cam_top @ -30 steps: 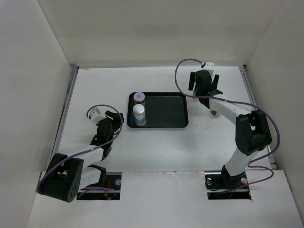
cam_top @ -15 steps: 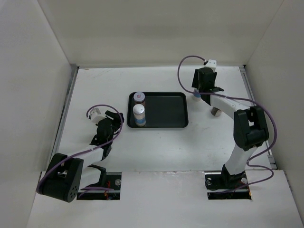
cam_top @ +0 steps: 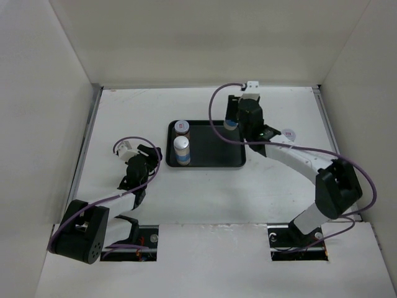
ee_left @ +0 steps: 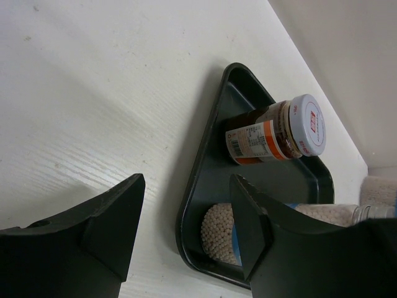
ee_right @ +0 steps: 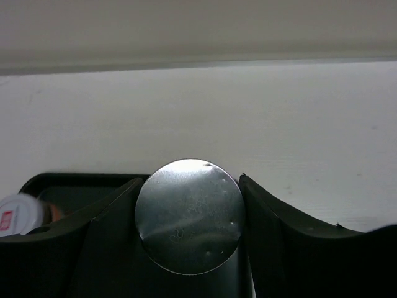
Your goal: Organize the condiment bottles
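Black tray (cam_top: 217,146) at centre of the white counter (cam_top: 124,112).

Top view: a dark bottle (cam_top: 181,127) and a white bottle (cam_top: 182,151) stand along the tray's left edge. The right jaws grip the grey-capped bottle (cam_top: 231,125) at the tray's upper right corner; whether it rests on the tray is unclear. A fourth bottle (cam_top: 287,133), red-marked lid up, stands on the counter at right.

Left wrist view: the left jaws stand apart, empty, by the tray's edge.

Right wrist view: both jaws press the round metal cap (ee_right: 189,217).
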You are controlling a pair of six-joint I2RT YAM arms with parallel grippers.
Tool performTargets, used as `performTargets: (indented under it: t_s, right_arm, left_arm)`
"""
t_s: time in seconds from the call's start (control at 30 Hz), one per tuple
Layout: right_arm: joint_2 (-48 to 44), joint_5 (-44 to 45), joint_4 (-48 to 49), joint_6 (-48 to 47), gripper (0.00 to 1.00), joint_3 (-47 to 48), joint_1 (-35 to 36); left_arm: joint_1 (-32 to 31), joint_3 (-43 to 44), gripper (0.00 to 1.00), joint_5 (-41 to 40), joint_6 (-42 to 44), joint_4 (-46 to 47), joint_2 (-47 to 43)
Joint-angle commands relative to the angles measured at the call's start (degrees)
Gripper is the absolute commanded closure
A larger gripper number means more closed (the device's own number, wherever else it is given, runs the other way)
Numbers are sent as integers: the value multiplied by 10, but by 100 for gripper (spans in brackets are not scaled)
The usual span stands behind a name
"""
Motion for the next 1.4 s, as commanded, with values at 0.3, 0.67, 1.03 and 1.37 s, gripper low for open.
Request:
performTargets:
  t_s: [0.3,0.67,1.03,1.37]
  right_arm:
    - [151,-11,58,-13,41,136,118]
    - [161,-8,54,-5,11,118,128]
    - [-94,43,58,34,0,-99,19]
    - [-121,129,10,127,0,-225,-211]
  left_arm:
    - [5,5,45,5,-5,37,-4]
    - [1,9,44,7,-5,37,3]
    - [-1,5,44,5,-5,37,-8]
    - [-2,4,44,3,-10,39,1]
